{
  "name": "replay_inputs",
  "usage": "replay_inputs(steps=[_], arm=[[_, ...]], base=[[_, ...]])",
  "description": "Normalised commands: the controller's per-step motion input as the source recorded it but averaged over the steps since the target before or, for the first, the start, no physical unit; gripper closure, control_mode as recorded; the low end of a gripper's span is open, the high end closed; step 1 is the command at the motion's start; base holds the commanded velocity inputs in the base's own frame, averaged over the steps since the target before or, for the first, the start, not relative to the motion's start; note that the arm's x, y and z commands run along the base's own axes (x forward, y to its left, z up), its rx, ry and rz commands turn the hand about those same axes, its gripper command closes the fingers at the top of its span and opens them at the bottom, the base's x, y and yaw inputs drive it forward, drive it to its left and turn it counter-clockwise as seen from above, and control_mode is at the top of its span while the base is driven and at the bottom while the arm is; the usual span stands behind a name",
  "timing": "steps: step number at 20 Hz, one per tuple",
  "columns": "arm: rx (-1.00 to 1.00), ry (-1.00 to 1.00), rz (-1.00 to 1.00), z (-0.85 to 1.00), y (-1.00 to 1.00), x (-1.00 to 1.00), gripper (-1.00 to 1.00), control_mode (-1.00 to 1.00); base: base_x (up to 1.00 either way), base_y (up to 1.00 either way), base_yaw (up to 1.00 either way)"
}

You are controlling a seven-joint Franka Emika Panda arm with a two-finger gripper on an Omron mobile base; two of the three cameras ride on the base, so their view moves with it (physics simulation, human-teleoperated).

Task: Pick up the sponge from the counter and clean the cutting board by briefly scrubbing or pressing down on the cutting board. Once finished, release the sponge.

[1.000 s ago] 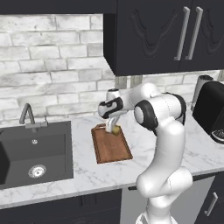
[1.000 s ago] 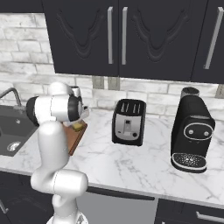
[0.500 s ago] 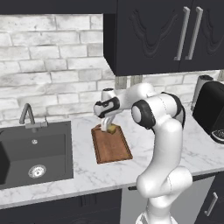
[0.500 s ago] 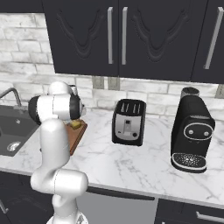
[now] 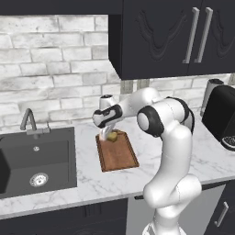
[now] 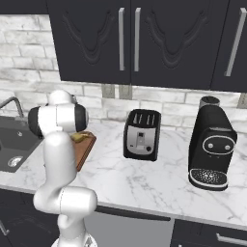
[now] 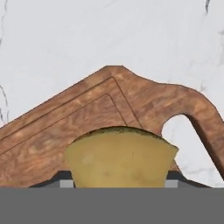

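The gripper (image 5: 108, 136) is hanging over the far end of the cutting board (image 5: 118, 153), pinching the sponge (image 5: 112, 136) between its fingers. In the left base view the sponge is showing as a small yellow block right under the hand, at the board's end nearest the brick wall; whether it is pressing on the wood or riding just above it is hard to tell from here.

The hand view is looking down past the sponge (image 7: 120, 157), which is sitting between the two dark finger tips (only their edges are peeking out at either side). Beyond it the cutting board (image 7: 78, 118) is lying at an angle, with its grooved border and the rounded handle slot off to the right, and the counter (image 7: 65, 39) is showing through that slot.

In the right base view the arm is blocking most of the board (image 6: 83, 150); a sliver of the sponge (image 6: 79, 137) is showing above the board's edge. The board is lying flat on the counter (image 5: 151, 151) between the sink (image 5: 36, 160) and the toaster (image 6: 141, 134), with the coffee machine (image 6: 211, 147) standing further along.
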Motion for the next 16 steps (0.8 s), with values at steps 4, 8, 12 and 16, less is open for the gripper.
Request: replay_inputs(steps=[4,8,12,16], arm=[[0.00,0.01,0.01,-0.12,0.42,-0.51,1.00,-1.00],[0.00,0.08,0.00,-0.01,0.21,-0.62,1.00,-1.00],[0.00,0.15,0.00,0.00,0.13,-0.56,1.00,-1.00],[0.00,0.10,0.00,-0.01,0.09,-0.61,1.00,-1.00]], base=[[0.00,0.00,0.00],[0.00,0.00,0.00],[0.00,0.00,0.00],[0.00,0.00,0.00]])
